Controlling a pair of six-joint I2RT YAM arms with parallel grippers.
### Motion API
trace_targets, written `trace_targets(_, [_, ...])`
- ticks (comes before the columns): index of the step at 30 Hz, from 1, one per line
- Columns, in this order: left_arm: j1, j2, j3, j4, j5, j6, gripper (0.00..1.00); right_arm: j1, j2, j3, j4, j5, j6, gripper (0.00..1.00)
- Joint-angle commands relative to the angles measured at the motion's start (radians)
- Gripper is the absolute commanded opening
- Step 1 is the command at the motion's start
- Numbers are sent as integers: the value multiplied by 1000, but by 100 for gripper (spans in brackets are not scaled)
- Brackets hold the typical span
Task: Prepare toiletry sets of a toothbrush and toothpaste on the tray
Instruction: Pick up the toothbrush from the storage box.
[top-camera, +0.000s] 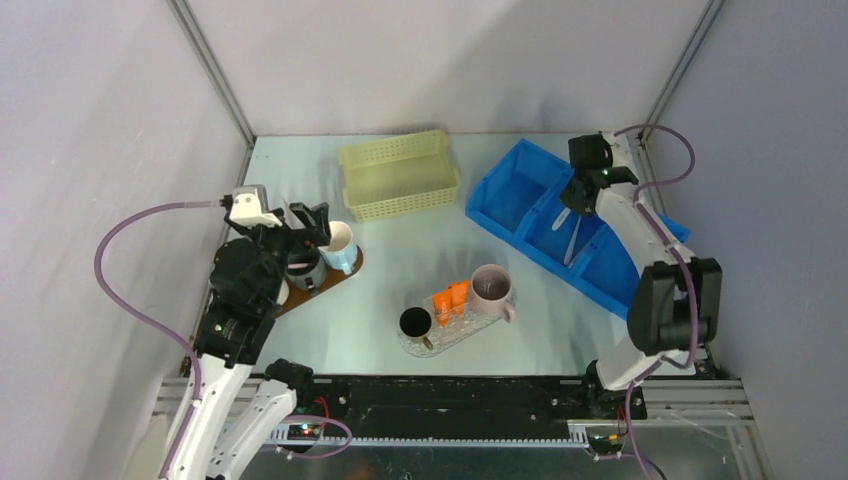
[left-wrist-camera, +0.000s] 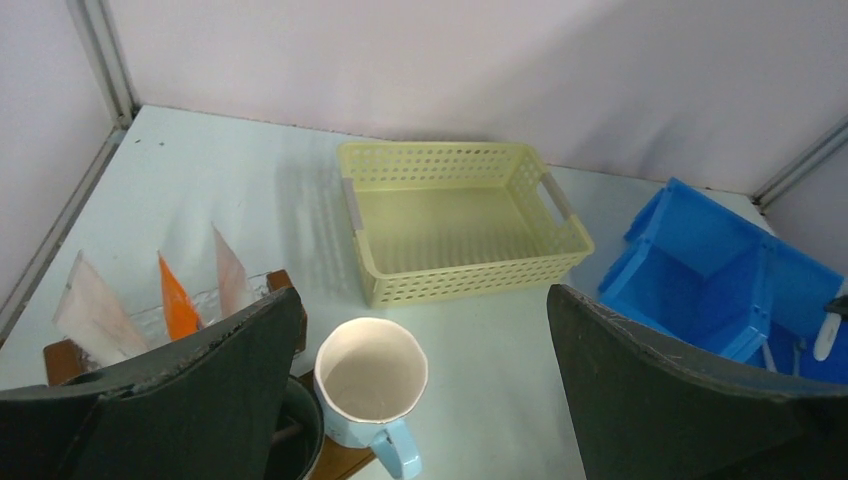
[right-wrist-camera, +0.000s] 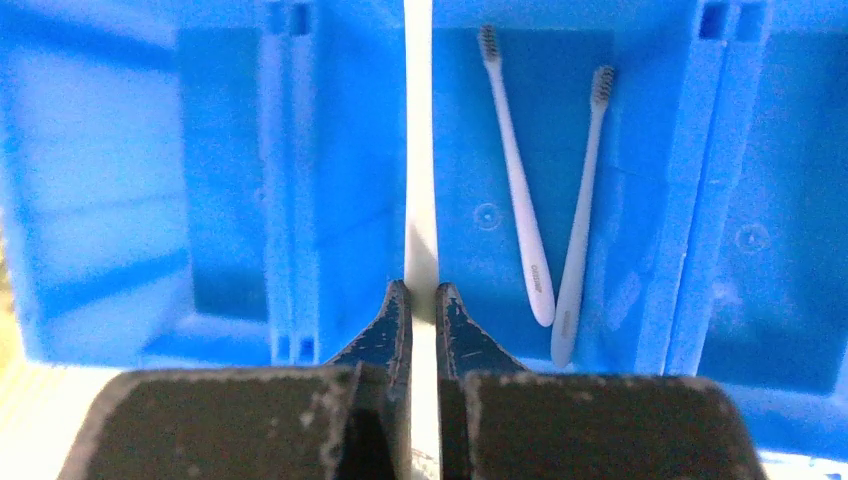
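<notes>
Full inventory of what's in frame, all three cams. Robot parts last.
Loose toothbrushes: two, white, lying in one bin compartment.
Held toothbrush: one, white, in the right claw.
Orange tubes: two, on the clear tray; a third in the holder, left.
White tubes: two, same holder.
Mugs: black and pink at the tray; pale blue and dark on the board.
Clear tray: one, centre.
Wooden board: one, brown, left.
Basket: one, yellow, far centre.
Bin: one, blue, far right.
Left claw: open, above the pale blue mug.
Right claw: shut, over the bin.
</notes>
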Motion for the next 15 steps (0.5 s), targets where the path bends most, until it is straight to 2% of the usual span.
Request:
trace_targets(1, [4, 12, 48, 72, 78, 18, 100, 38, -134, -63, 141, -53, -226, 0])
trace_targets(9, [4, 47, 91, 123, 237, 61, 100, 90, -350, -172, 365, -367, -501, 0])
trace_targets(15, [4, 90, 120, 181, 464, 62, 100, 133, -490, -219, 489, -638, -644, 0])
